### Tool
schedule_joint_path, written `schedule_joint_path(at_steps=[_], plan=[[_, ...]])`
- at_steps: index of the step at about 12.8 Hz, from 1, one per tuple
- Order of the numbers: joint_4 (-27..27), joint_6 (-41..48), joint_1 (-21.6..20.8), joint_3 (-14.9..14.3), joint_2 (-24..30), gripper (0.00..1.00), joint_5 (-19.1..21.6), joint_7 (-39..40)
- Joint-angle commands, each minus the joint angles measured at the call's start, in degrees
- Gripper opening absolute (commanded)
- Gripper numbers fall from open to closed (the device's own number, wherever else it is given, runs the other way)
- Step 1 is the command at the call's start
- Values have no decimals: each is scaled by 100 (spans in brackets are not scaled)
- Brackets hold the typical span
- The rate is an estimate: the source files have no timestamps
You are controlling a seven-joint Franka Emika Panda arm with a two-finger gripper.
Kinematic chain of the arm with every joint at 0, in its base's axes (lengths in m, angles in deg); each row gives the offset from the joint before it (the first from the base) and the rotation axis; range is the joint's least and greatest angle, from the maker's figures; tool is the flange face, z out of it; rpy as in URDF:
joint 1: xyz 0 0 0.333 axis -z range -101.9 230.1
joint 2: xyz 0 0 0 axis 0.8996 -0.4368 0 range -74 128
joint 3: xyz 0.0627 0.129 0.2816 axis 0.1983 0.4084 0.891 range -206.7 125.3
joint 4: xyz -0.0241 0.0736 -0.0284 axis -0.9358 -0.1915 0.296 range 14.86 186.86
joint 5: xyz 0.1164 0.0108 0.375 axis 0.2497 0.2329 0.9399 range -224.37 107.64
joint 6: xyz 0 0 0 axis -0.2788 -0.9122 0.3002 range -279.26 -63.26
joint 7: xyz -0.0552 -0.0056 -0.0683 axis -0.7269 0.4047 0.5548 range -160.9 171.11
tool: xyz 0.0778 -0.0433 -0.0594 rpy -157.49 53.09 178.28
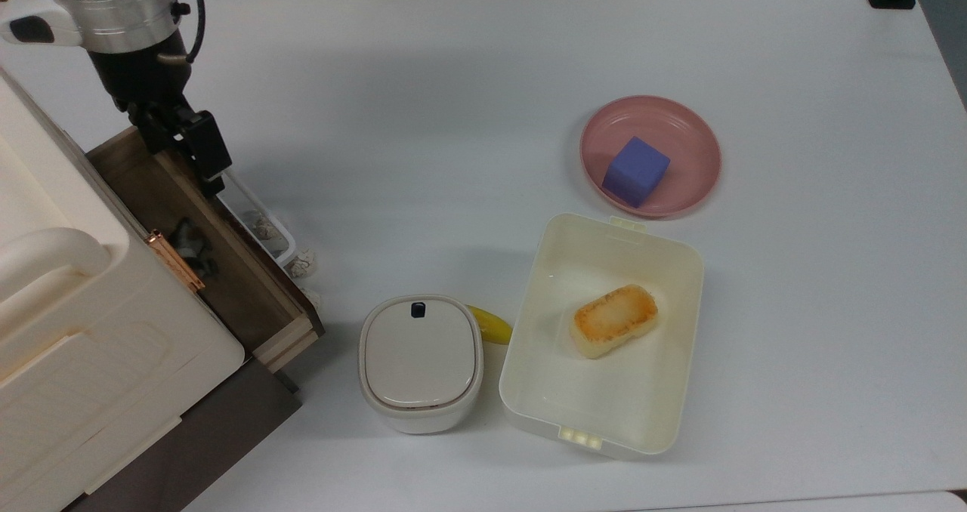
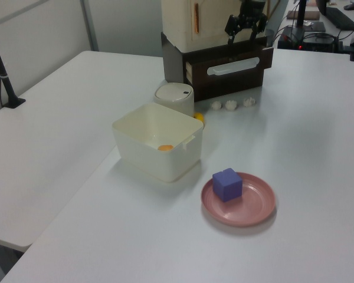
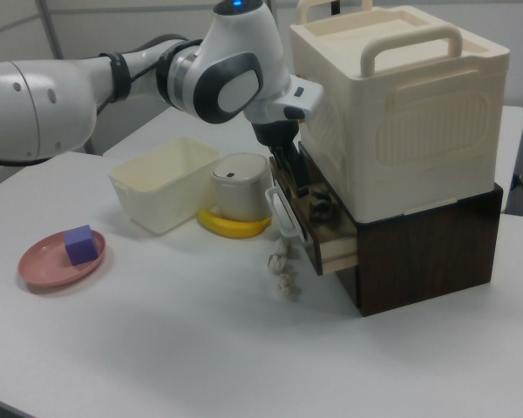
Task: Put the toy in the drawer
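white table (image 1: 483, 59), cabinet (image 1: 91, 361), tub (image 1: 604, 421), pink plate (image 1: 680, 131)

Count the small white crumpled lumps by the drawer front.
3, in a row on the table below the drawer: one, a second, a third. Others may be hidden.

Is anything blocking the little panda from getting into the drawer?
No. The panda already lies inside the open drawer, on its dark floor. The hand is open above the drawer's far end, apart from the panda, with nothing visible between them.
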Motion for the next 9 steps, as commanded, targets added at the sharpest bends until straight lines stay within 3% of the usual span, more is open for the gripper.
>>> schedule_joint_path(at_steps=[1,6,7,9], plan=[[-13,589,-310,-6,264,100,9,-43],[5,2452,-1109,-6,755,100,-123,1852],[22,2517,-1224,-6,844,100,-175,1891],[31,2797,-1680,3,889,100,-692,1978]])
